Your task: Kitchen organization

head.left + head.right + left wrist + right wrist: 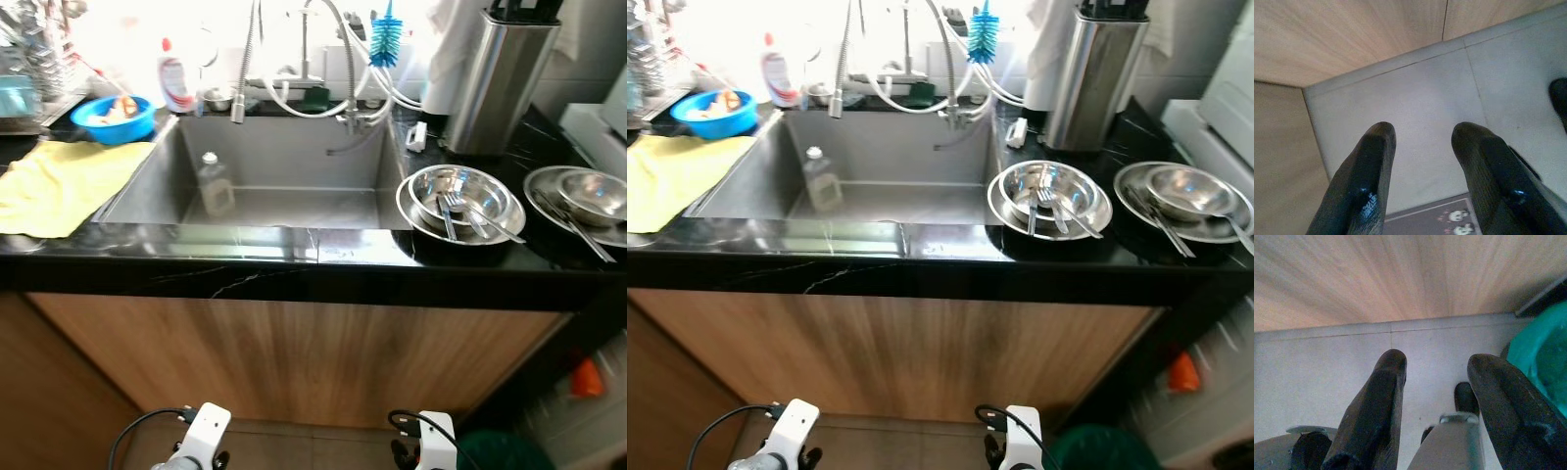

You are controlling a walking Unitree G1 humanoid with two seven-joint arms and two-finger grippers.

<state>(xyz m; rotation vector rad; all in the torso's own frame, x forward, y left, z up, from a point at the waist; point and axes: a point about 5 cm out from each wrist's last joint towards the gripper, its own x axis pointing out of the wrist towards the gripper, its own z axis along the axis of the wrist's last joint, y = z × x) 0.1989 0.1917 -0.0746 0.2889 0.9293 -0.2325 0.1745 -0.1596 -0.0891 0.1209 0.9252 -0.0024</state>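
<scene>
We stand before a black marbled surface (245,257) with a steel sink (157,166) set into it, above a wooden cabinet front (294,357). Inside the sink a clear bottle (215,184) stands upright near its left side, and a flexible faucet hose (242,69) hangs over the back edge. A blue bottle brush (385,41) hangs behind the sink. Just right of the sink sits a stack of steel bowls (460,199) holding a few pieces of cutlery (448,211); further right, close beside it, another steel bowl rests on a plate (578,199) with a utensil lying across it. A tall steel knife block (498,78) stands behind the bowls. On the left, a yellow cloth (61,181) lies flat on the surface, with a blue bowl (115,118) behind it and a white detergent bottle (174,76) beside that. Both our arms hang low in front of the cabinet: our left hand (1422,142) points at the pale floor tiles (1415,93), fingers spread apart and holding nothing, and our right hand (1437,369) is likewise open and empty, with a teal bin (1542,357) close by
</scene>
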